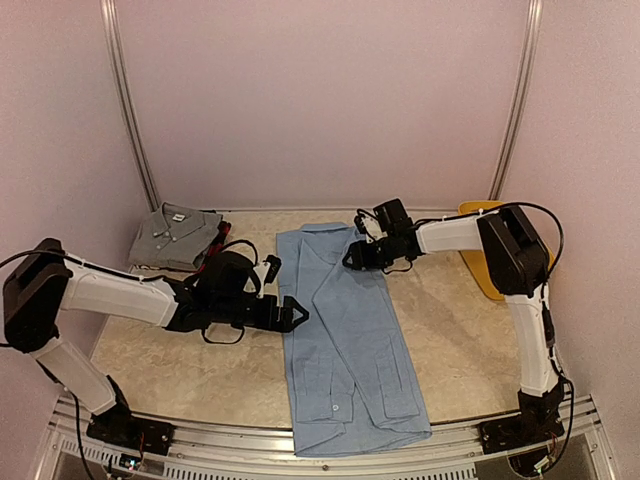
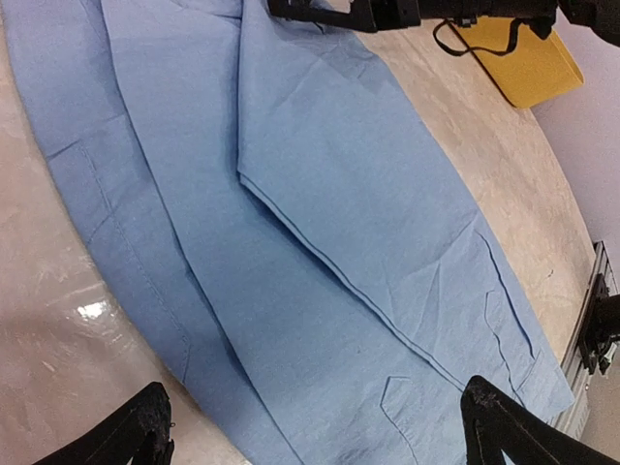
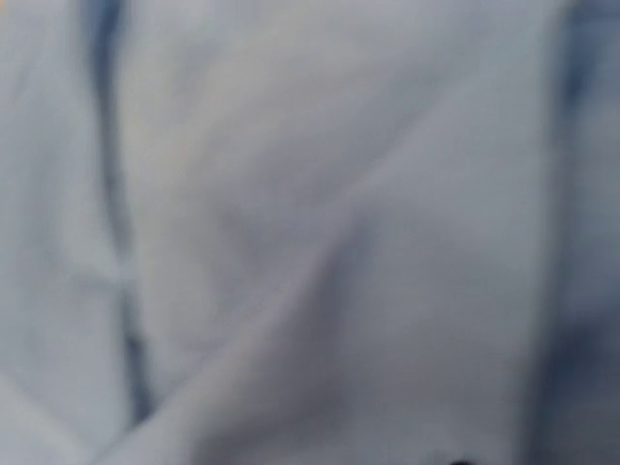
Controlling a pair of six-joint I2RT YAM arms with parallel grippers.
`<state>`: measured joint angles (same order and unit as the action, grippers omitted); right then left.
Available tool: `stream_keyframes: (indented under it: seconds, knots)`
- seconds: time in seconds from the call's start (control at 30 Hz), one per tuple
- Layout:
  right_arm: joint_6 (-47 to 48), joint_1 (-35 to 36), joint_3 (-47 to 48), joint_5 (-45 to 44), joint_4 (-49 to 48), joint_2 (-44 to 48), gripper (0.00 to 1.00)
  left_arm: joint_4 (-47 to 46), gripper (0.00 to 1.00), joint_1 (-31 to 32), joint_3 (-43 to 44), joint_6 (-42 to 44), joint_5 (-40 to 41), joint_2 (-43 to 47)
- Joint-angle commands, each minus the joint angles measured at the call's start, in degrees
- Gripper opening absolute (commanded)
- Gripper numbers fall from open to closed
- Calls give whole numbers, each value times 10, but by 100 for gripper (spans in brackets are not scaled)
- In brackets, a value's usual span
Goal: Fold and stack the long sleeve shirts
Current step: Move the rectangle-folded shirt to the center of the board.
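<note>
A light blue long sleeve shirt (image 1: 345, 340) lies lengthwise on the table, collar far, sleeves folded in over the body (image 2: 320, 194). At the back left a grey shirt (image 1: 175, 235) sits folded. A red sliver of cloth (image 1: 206, 263) peeks out at its near edge, mostly hidden by my left arm. My left gripper (image 1: 286, 292) hovers open at the blue shirt's left edge, its fingertips (image 2: 147, 426) wide apart with cloth and bare table below. My right gripper (image 1: 354, 259) rests low on the blue shirt near its right shoulder. Its wrist view is filled with blurred blue cloth, so its fingers are hidden.
A yellow plastic basket (image 1: 482, 255) lies at the back right, behind my right arm. The metal rail (image 1: 330, 462) runs along the near table edge, and the shirt's hem reaches it. Pale walls close in on three sides.
</note>
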<state>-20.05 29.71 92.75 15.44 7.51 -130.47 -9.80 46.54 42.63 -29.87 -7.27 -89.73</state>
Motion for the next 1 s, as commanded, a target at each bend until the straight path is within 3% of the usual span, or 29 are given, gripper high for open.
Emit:
stream_keyframes:
  seconds: [0.0, 0.37, 0.97]
  knots:
    - [-34, -28, 13, -9, -16, -22, 57, -17, 99, 27, 20, -24, -15, -37]
    - [-50, -54, 100, 8, -3, -94, 57, -8, 98, 69, 68, -40, -22, -105]
    - [-54, -116, 142, 7, 7, -127, 56, 56, 97, -32, 198, 3, -47, -248]
